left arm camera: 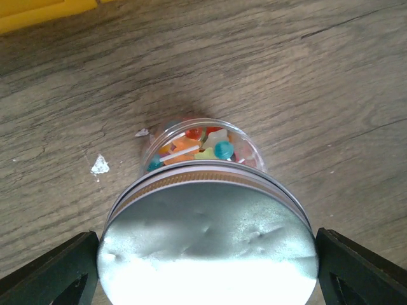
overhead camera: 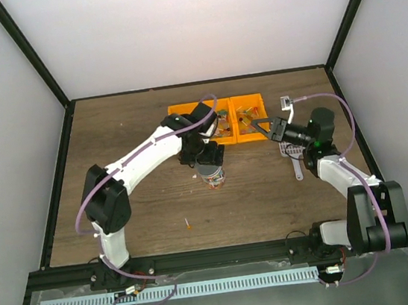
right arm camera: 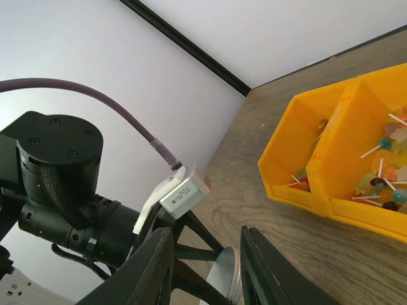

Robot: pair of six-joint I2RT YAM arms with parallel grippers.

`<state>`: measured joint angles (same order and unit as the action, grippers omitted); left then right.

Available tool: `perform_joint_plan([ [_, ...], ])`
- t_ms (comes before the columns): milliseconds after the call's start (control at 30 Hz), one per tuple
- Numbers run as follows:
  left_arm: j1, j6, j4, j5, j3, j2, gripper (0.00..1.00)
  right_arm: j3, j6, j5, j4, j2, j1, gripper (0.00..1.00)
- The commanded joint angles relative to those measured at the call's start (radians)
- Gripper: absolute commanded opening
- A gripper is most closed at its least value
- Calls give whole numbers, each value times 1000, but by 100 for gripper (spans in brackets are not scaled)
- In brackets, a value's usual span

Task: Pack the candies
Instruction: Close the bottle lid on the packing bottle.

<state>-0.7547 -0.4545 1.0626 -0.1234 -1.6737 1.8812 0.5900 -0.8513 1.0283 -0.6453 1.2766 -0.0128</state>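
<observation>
1. Brown wood-grain tabletop lies under me, boxed in by white walls and black frame rails
2. My left gripper stands wide astride a round silver metal lid. Its black fingers sit right at the rim on either side, and I cannot tell whether they press it or only flank it
3. That lid caps a small clear round jar standing upright on the wood. Through its wall I see the candies, tiny sweets on sticks in red, orange, yellow and teal
4. My right gripper is narrowly parted with nothing between its fingers; only the lid's edge shows through the gap, farther off
5. Seen from above, my right gripper hovers at the right-hand compartment of an orange three-part plastic bin, which lies just beyond the jar
6. More candies lie loose in the bin's compartments
7. One stray orange sweet lies on bare wood, well apart from the jar, on the near side
8. A grey slotted scoop lies flat beneath my right arm, near the bin's right end
</observation>
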Motion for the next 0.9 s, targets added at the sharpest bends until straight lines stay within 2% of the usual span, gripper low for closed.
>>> perform_joint_plan([
  [0, -18, 40, 51, 77, -45, 33, 92, -14, 13, 6, 9, -36, 24, 31],
  [567, -96, 63, 96, 155, -96, 130, 92, -63, 28, 28, 35, -71, 69, 31],
  [867, -114, 81, 127, 161, -169, 207, 92, -79, 89, 50, 130, -119, 130, 31],
])
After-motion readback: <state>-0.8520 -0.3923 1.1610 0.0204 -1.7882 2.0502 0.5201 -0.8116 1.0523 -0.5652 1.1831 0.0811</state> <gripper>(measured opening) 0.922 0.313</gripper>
